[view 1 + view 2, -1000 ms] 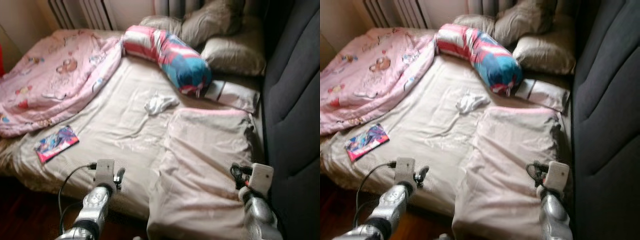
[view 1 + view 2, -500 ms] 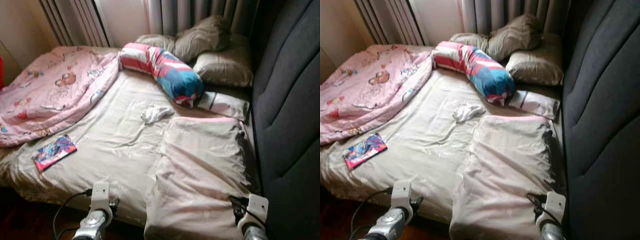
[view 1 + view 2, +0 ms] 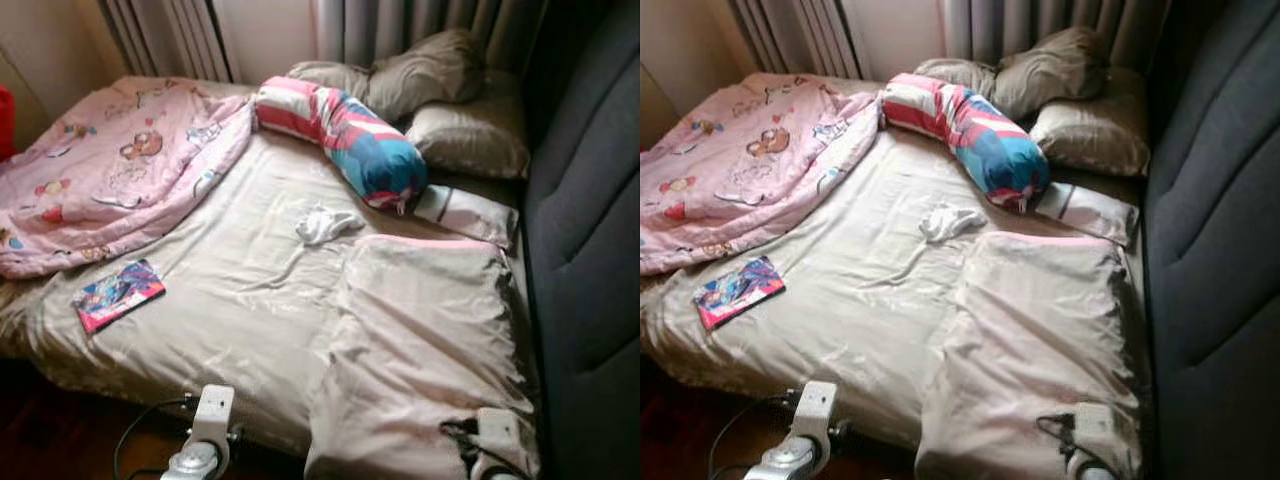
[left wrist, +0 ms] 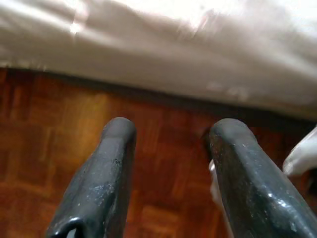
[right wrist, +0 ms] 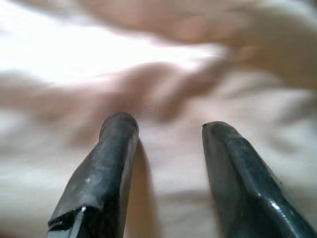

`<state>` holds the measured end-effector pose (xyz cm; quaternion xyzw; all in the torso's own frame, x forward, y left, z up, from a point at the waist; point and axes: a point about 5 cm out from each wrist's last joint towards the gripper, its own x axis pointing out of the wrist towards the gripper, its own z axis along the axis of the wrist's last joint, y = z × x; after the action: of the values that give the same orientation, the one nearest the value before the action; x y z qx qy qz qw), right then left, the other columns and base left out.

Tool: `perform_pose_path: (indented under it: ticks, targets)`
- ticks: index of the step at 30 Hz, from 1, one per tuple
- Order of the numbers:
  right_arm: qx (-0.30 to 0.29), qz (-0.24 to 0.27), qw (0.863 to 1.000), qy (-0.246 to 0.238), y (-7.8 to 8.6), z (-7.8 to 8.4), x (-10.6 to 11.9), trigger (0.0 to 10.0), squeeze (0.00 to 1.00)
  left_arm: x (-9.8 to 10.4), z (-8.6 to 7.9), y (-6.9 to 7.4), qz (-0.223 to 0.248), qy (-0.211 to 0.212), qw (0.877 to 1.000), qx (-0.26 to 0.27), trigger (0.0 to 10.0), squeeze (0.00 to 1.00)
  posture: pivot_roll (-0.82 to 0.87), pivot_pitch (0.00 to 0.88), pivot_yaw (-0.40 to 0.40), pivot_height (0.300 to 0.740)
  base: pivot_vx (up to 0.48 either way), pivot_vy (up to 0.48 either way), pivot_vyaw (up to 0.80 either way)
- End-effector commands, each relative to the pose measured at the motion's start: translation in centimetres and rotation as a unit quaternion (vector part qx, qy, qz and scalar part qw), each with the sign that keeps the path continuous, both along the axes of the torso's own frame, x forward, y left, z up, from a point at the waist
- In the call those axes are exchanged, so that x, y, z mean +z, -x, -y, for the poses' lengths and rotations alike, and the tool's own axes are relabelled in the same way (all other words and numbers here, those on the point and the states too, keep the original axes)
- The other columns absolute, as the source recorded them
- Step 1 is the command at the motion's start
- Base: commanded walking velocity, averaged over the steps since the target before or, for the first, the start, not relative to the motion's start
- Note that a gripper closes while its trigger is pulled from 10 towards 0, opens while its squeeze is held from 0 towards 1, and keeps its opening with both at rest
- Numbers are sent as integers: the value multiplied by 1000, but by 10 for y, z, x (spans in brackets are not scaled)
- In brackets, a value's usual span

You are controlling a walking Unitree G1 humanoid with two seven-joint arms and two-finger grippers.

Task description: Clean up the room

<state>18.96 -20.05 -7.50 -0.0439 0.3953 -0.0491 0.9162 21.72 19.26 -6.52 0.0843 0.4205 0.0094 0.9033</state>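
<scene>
Bed [image 3: 230,300], white sock [image 3: 325,224], book [image 3: 118,294]

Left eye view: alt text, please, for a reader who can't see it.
An unmade bed holds a pink quilt, a striped bolster, a white sock and a colourful book. Both robot wrists sit at the near edge.

Soft cloth over a glossy wooden floor.
The bed sheet [image 3: 230,290] is smooth beige cloth with a slight sheen, the pink quilt [image 3: 110,180] matt printed cloth, the booklet [image 3: 118,294] glossy paper. The parquet floor [image 4: 59,134] is polished wood; the left gripper [image 4: 168,173] has smooth, shiny black plastic fingers.
</scene>
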Motion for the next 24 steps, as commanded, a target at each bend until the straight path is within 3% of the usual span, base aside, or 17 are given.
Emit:
perform_pose_path:
  ticks: [1,10,24]
  targets:
    - [3,-19,1000,7,8,4,-4,10000,0,-5,3,7,-18,-9,1000,-9,10000,0,-133,115,18,740,0,424,0]
    - [13,-29,999,2,11,-4,-7,10000,0,-13,1,22,-45,-18,999,-19,10000,0,-134,117,25,740,0,426,0]
    - [-1,-49,999,4,21,7,-11,10000,0,-15,10,24,-51,-11,998,-30,10000,0,-149,106,12,740,0,456,0]
